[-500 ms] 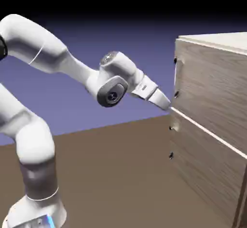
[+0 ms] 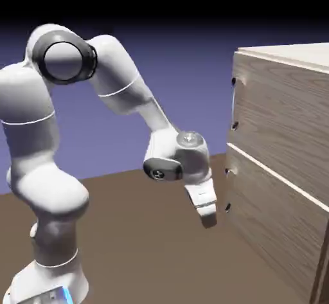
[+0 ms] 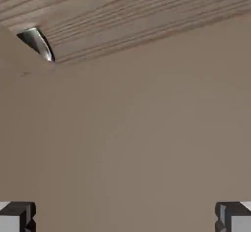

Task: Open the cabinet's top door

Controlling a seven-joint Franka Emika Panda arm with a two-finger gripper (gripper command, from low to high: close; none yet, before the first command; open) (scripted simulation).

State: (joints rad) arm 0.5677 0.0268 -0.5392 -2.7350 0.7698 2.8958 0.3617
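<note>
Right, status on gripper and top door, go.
Gripper open, empty, pointing down beside the cabinet, level with the lower panel. Top door shut. Nothing in the way.

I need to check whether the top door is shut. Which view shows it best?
The exterior view: the top door appears as the whole upper panel of the cabinet, flush, with the seam below it. The hand view shows only a strip of wood grain and one silver handle; which panel that is, I cannot tell.
</note>
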